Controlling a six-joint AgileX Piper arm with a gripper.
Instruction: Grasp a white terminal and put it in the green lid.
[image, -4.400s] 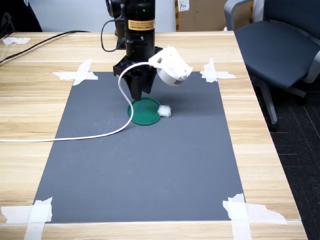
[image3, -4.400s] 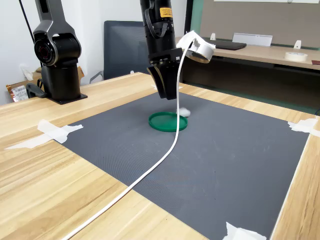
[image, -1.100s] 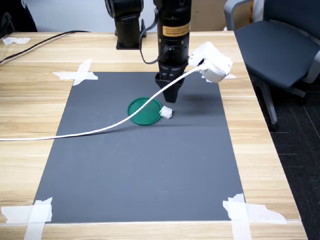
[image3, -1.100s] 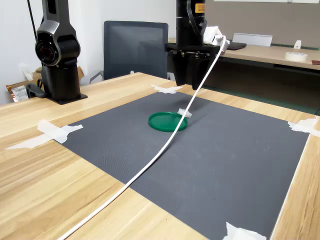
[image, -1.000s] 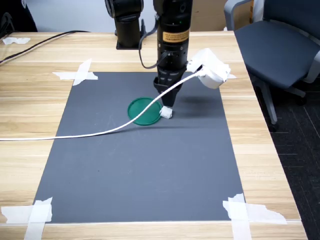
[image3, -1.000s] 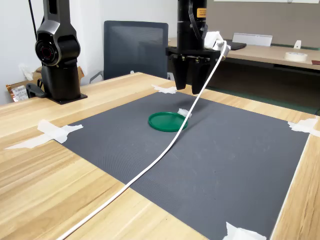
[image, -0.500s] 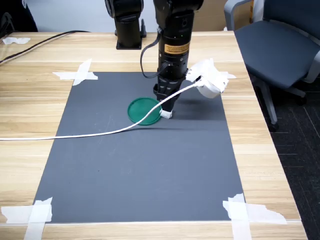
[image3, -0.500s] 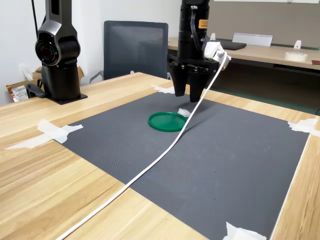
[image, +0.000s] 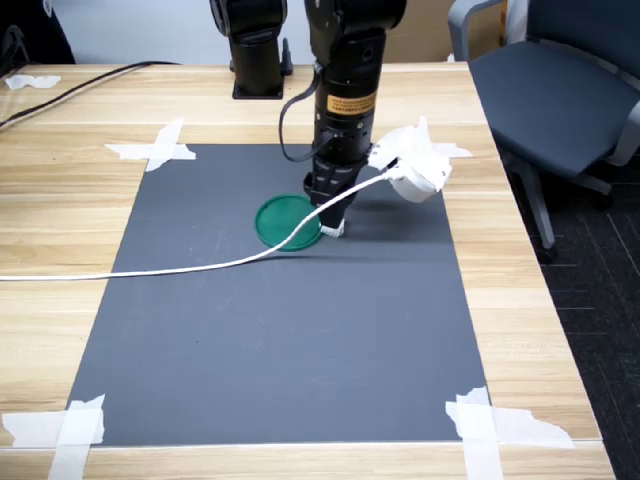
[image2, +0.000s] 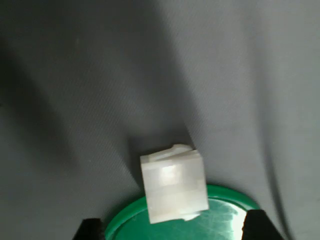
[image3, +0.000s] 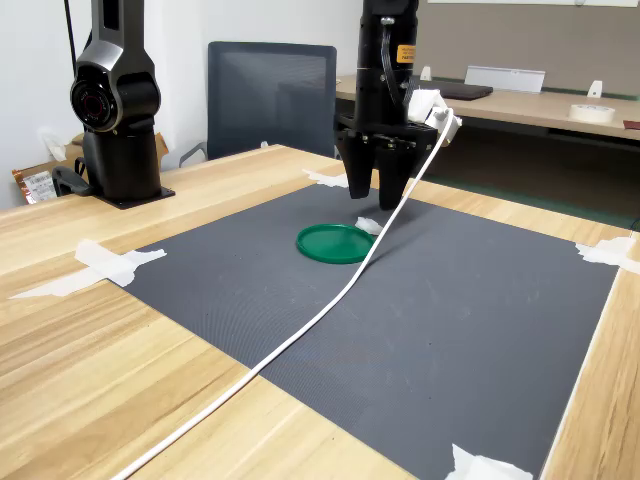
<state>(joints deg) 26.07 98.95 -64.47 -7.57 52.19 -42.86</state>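
Terminal: white terminal (image2: 174, 184) on the dark mat (image: 280, 340), hard against the rim of the green lid (image: 284, 221), on the first exterior view's right of the disc; whether a corner rides on the rim, cannot tell. In the wrist view, overlaps the lid's near edge.
Lid: flat on the mat, nothing in it.
Gripper: gripper (image: 331, 222) pointing straight down, tips a little above the terminal.
Jaws: spread apart, one dark tip showing at each side in the wrist view, terminal between them with clear gaps both sides; not yet touching it.
Handling (judged): tiny hard plastic block, near weightless, stiff, smooth-faced; likely to skid or flip if pinched off-centre or nudged by one tip first. Not fragile.
Hold (judged): across two opposite flat faces, low on the body, avoiding the rounded side and small tab on top; tips to clear the lid rim while closing.
Clutter: white cable (image: 150, 270) trailing across mat and desk (image: 60, 180), crossing the lid edge; white camera housing (image: 410, 165) hanging beside the arm; tape strip (image: 155, 145) at the mat corner.
Change from a second ago: arm slightly lower at most, tips still a little above the terminal; terminal and lid unmoved. Several seconds back, gripper hung over the lid instead, on the other side of the terminal.
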